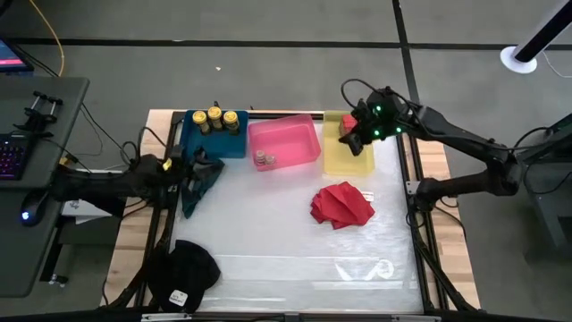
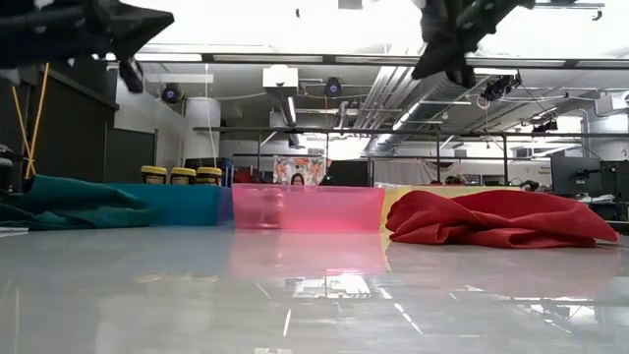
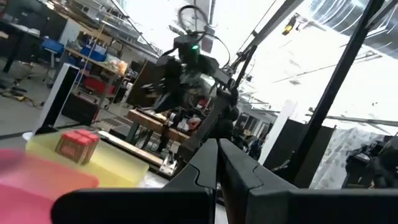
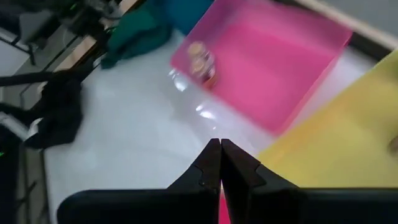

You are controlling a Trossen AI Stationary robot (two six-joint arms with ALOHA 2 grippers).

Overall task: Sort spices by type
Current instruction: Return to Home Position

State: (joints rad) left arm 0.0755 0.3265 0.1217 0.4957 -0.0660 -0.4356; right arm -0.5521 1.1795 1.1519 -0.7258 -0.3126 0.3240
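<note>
We should raise the right end effector (image 4: 220, 149), fingers together and empty, straight above the yellow bin (image 1: 341, 161) before swinging home.

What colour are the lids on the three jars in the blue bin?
Yellow. The jar lids show best in the high view.

- Lying open anywhere?
- Lying bare across the near middle of the table (image 1: 268, 246), between the red cloth (image 1: 341, 204) and the black cloth (image 1: 183, 268) at the near left corner.
- Getting blocked farther back?
- Being walled off by the blue bin (image 1: 214, 148), pink bin (image 1: 284, 156) and yellow bin (image 1: 344, 163), side by side. Being crowded on the left by a teal cloth (image 1: 198, 179). Being overhung at the yellow bin by the right gripper (image 1: 350, 143), fingers pressed together.
</note>
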